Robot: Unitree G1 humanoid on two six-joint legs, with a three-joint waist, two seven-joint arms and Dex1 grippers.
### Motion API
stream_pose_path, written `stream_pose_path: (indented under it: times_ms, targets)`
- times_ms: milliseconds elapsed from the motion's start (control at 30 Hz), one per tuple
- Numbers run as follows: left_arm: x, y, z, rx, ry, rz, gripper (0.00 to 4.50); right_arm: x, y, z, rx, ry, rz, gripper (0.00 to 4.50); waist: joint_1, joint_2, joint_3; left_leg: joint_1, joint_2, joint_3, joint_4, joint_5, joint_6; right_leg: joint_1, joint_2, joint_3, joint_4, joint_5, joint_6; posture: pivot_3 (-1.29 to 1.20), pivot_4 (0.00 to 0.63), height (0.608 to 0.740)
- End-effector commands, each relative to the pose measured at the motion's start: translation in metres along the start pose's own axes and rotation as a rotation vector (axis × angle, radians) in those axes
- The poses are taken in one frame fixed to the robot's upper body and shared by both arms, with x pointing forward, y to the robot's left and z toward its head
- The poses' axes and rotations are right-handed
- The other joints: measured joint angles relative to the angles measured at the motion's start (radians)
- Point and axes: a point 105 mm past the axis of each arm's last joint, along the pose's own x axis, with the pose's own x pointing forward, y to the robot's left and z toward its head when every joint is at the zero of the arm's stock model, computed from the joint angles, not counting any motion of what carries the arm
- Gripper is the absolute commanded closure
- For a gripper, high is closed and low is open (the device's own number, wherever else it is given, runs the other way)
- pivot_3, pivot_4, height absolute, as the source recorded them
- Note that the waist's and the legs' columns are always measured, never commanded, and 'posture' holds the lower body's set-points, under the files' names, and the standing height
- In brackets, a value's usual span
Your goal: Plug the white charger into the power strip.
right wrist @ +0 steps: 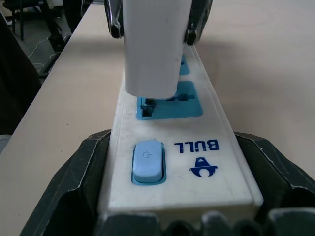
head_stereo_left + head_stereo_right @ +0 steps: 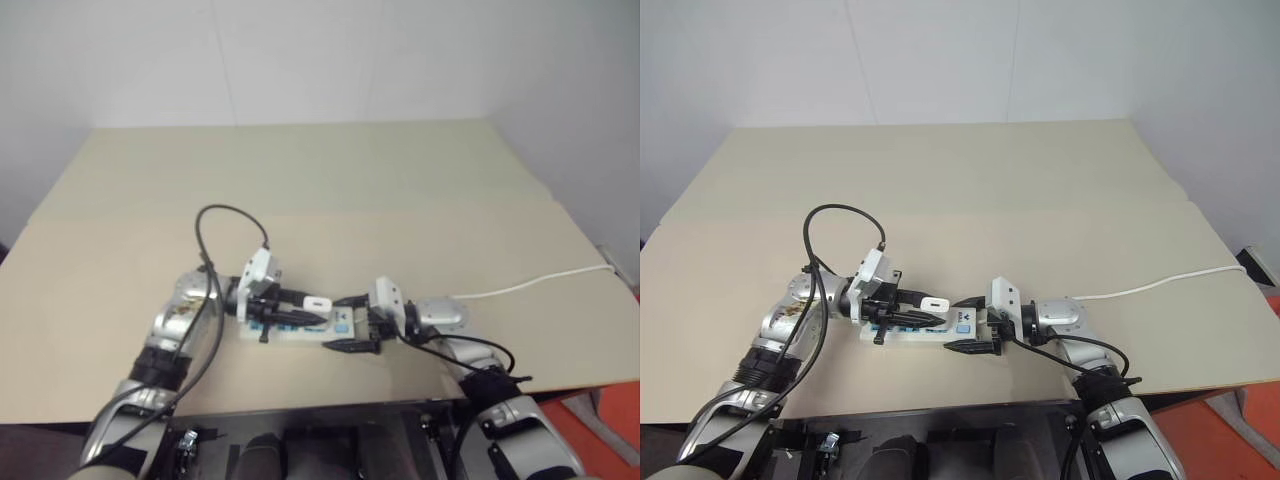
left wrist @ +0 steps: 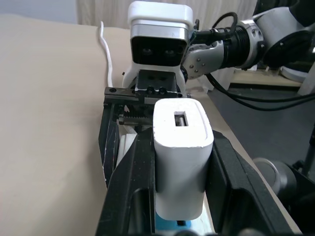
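Charger (image 1: 150, 46) over power strip (image 1: 197, 147) socket, prongs not yet in.

Table (image 2: 300, 180) beyond power strip (image 1: 206, 162) free; white cord (image 2: 530, 285) crosses right side.

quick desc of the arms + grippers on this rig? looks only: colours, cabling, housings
Both arms are silver-grey metal segments with black joints lower down. The left arm carries a loose black cable looping up above the wrist; the right arm has black cables running along its forearm. Each wrist ends in a white boxy housing with two dark lenses. The left gripper and right gripper each have two black tapered fingers.
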Motion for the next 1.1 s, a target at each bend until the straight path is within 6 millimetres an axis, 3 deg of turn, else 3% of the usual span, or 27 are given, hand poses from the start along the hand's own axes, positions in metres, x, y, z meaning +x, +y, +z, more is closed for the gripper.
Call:
stream_pose_path:
  times_ms: [33,367,700,900,1100]
  targets:
    - [0.001,0.001,0.001,0.017,-0.016,0.008,3.51,-0.002,0.003,-0.014,0.045,0.058,-0.010,1.06,0.001,0.000,0.000,0.000,0.000,0.000,0.000,0.000,0.000,0.000,0.000,0.000,0.000,0.000,0.000,0.00,0.150,0.740]
    - [-0.007,0.001,-0.009,0.018,0.017,0.013,3.51,-0.005,0.003,-0.013,0.045,0.059,-0.020,1.06,0.000,0.000,0.000,0.000,0.000,0.000,0.000,0.000,0.000,0.000,0.000,0.000,0.000,0.000,0.000,0.00,0.150,0.740]
    - [-0.028,-0.009,-0.046,-0.007,0.139,0.049,3.51,-0.007,0.002,-0.013,0.045,0.068,-0.013,1.06,-0.002,0.000,0.000,0.001,0.001,0.000,-0.003,0.000,0.000,0.000,0.000,0.000,-0.001,0.000,0.000,0.00,0.150,0.740]
    - [-0.030,-0.013,-0.056,-0.051,0.147,0.069,3.51,-0.007,0.003,-0.013,0.046,0.072,-0.002,1.06,-0.003,0.000,0.000,0.013,0.001,0.001,-0.011,0.000,0.000,0.010,0.001,0.001,-0.006,0.000,0.000,0.00,0.150,0.740]
    - [-0.030,-0.015,-0.063,-0.064,0.150,0.104,3.51,-0.008,0.003,-0.012,0.043,0.076,-0.001,1.06,-0.003,0.001,-0.002,0.014,0.001,0.001,-0.012,0.000,0.000,0.011,0.001,0.001,-0.006,-0.001,0.000,0.00,0.150,0.740]
